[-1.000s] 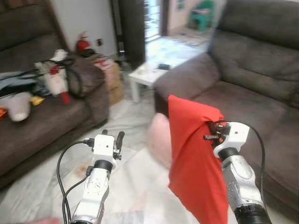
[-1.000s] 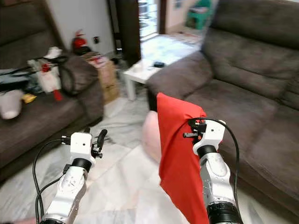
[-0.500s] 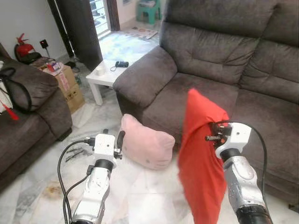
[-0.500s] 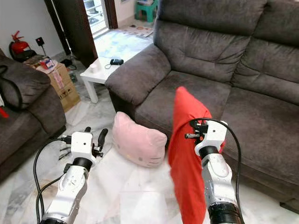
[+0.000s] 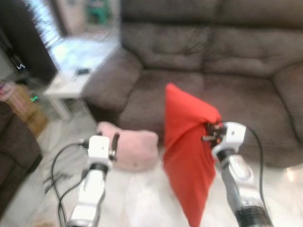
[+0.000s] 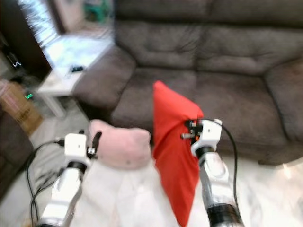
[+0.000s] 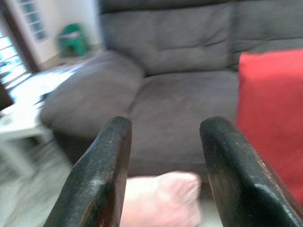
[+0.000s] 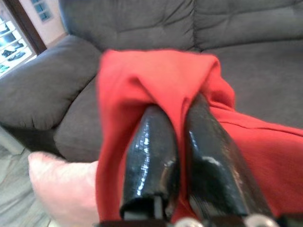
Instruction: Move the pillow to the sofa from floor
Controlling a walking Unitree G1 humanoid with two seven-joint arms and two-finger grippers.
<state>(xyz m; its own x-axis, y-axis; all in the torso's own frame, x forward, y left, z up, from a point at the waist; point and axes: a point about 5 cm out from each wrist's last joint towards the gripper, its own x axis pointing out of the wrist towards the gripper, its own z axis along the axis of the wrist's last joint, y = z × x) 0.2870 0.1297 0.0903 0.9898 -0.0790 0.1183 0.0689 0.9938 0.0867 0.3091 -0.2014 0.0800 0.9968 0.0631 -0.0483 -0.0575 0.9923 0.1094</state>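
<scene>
Left eye view: we saw a blurred scene with a dark grey fabric sofa [image 5: 222,71] across the upper half of the frame. Our right tool [image 5: 206,133], at centre right, held a bright red fabric pillow [image 5: 187,156] that hung clear of the pale marble floor [image 5: 142,203], in front of the sofa seat at the middle of the frame. In the right wrist view the two black fingers [image 8: 149,163] stood narrow, pinched on a fold of the red cloth.

Our left tool [image 5: 113,142], at lower left, was raised and held nothing; in the left wrist view its fingers [image 7: 102,170] stood wide apart. A soft pink cushion [image 5: 128,149] lay on the floor just beside it, against the sofa front. At upper left stood a small white surface [image 5: 64,85], near the sofa arm.
</scene>
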